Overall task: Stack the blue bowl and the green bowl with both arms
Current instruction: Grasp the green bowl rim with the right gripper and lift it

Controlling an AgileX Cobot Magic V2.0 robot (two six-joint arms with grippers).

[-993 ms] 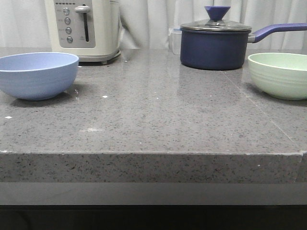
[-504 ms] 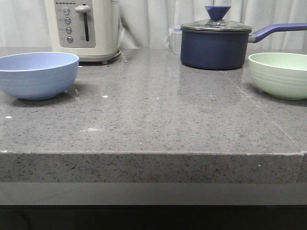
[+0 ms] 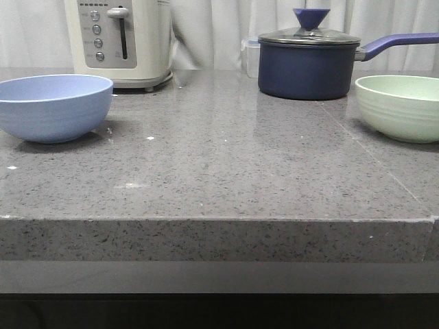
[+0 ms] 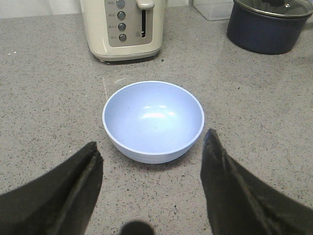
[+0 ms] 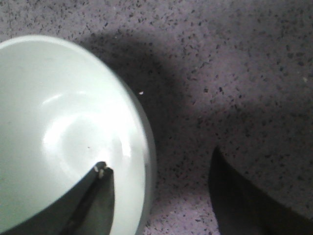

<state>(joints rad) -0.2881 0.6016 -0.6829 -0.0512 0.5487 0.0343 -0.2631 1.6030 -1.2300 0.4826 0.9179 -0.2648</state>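
Step in hand was judged to be the approach, before any grasp; nothing had been lifted or stacked.

The blue bowl (image 3: 55,107) was seen at the far left of the grey speckled counter (image 3: 219,178), in front of a cream toaster (image 3: 118,41). The green bowl (image 3: 398,106) stood at the far right, just ahead of a navy lidded saucepan (image 3: 309,65). The bowls were well apart.

The left gripper (image 4: 151,156) was held above and just short of the blue bowl, fingers spread wide, nothing between them. The right gripper (image 5: 159,186) was also spread, with one finger (image 5: 95,200) inside the green bowl's rim and the other outside the wall, not yet closed on it.

Next move, as judged: the right fingers to be closed on the rim; the left gripper to be brought down over the blue bowl's near rim.

No brand or legible writing was made out; the toaster's button markings were too small to read.
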